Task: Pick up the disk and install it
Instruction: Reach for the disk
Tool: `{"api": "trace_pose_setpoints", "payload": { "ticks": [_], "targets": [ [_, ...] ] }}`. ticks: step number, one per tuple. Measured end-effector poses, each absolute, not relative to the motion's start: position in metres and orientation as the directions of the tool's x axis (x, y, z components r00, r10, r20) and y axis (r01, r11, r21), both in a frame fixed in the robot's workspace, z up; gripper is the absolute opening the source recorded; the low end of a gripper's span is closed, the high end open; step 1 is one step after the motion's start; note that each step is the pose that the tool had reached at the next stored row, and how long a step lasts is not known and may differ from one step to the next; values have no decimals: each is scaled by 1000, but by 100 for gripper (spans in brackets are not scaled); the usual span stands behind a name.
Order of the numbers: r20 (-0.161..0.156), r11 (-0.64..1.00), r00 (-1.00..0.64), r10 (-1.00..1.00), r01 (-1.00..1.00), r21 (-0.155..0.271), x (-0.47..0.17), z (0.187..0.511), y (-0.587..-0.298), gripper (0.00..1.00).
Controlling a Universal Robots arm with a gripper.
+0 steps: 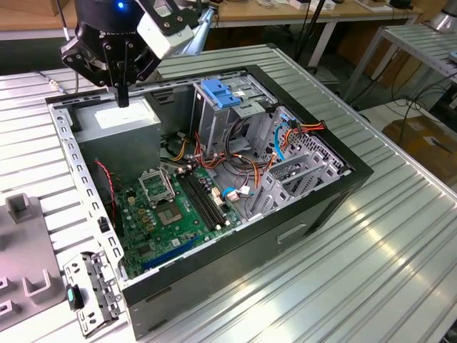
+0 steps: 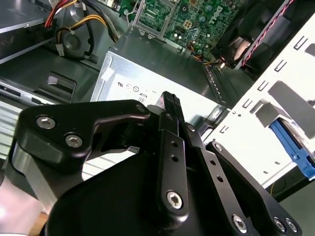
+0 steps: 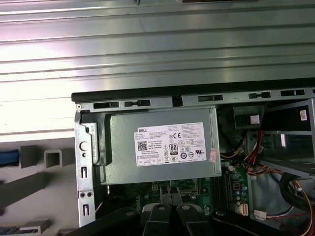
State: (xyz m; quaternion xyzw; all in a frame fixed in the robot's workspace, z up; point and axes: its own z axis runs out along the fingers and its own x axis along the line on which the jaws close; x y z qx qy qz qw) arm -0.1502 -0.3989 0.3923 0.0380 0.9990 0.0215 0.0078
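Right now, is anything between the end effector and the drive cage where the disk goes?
Nothing visible does. The end effector hangs empty above the power supply; the drive cage, blue latch on top, stands toward the exterior view's right, open air between them.

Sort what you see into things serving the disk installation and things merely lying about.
Job in hand: black pincer; silver metal drive cage with blue latch; open black computer case.
Lying about: grey power-supply box; green motherboard; grey moulded fixture.

Matte black jaws; silver screws [image 2: 45, 122] in links [image 2: 172, 162]; white wrist box [image 1: 166, 30]; blue light [image 1: 120, 6].
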Motion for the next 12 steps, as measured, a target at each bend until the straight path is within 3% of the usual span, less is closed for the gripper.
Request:
{"api": "trace_pose_setpoints", "payload": {
  "ticks": [12],
  "targets": [
    [-10,996,-997,76,76,43,-158,392,-399,11]
  ]
}}
